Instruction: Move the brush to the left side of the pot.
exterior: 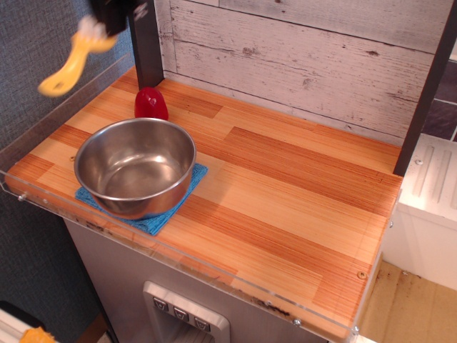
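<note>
The yellow brush (70, 63) hangs tilted in the air at the upper left, handle end down and to the left, white bristles up by the gripper. My gripper (107, 20) is at the top left edge, mostly cut off by the frame, and is shut on the brush's bristle end. The shiny steel pot (135, 166) sits on a blue cloth (157, 214) at the front left of the wooden counter. The brush is above and to the left of the pot, over the counter's left edge.
A small red object (151, 103) stands just behind the pot. A dark post (146, 43) rises at the back left. A clear plastic rim (43, 121) runs along the left and front edges. The white plank wall (285, 50) closes the back.
</note>
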Controlling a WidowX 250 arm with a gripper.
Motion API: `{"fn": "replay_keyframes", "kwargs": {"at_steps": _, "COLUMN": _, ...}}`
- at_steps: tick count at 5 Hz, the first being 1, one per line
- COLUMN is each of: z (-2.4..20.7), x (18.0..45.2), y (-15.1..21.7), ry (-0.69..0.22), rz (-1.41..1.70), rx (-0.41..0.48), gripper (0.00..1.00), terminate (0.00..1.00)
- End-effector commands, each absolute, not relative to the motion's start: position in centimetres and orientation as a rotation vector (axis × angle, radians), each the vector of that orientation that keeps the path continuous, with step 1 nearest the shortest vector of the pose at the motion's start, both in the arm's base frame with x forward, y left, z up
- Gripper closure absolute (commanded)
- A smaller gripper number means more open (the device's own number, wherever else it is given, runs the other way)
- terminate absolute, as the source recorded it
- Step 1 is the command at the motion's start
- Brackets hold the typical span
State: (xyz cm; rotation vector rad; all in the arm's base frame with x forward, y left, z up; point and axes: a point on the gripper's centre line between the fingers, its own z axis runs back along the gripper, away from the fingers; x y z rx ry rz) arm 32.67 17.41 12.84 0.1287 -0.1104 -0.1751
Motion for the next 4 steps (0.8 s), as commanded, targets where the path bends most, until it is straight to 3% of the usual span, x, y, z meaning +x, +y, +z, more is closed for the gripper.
{"fn": "replay_keyframes", "kwargs": {"at_steps": 1, "z": 10.4, "x": 29.8, "y": 18.0, "ry": -0.085, "rz": -0.191, "rx": 0.098, "gripper": 1.00, "terminate": 0.00}}
{"fn": "replay_keyframes", "kwargs": {"at_steps": 4, "z": 6.8, "x": 30.3, "y": 20.8, "ry": -0.122, "rz": -0.317, "rx": 0.135, "gripper": 1.00, "terminate": 0.00}}
